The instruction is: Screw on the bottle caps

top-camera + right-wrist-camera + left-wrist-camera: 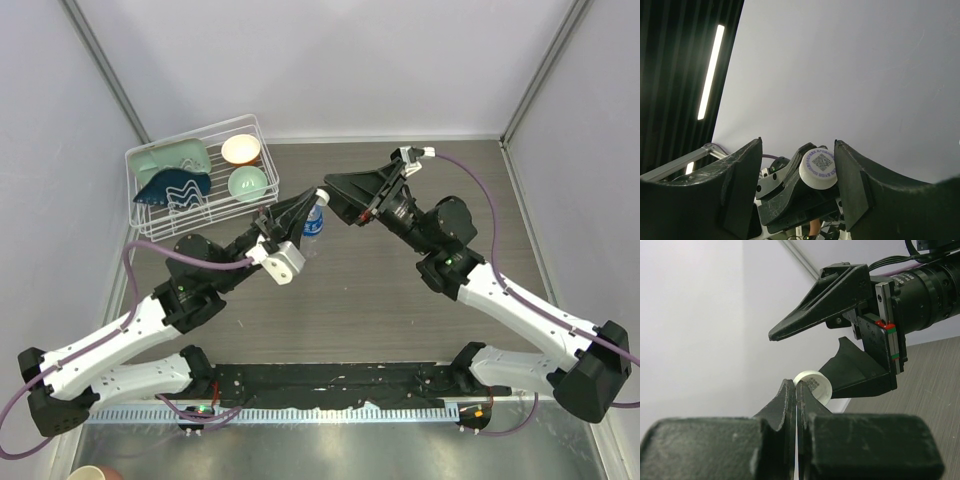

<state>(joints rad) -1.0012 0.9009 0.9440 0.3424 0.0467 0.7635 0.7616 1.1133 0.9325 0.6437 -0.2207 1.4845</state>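
The bottle with the blue label (314, 226) stands at the middle of the table. A white cap (322, 197) is held high above the table, off the bottle. My left gripper (310, 203) is shut, its fingers nearly together, with the cap (816, 385) just past its fingertips (796, 382) and touching the right one. My right gripper (331, 199) is open and straddles the cap (819, 167), which lies close to its right finger (852, 185); the right gripper also shows in its own view (798, 141). The plain bottle and the second cap are out of view.
A white wire rack (136, 205) stands at the back left. It holds a cream bowl (241, 149), a green bowl (247, 183), a blue dish (170, 186) and a green dish (165, 158). Grey walls close in the table.
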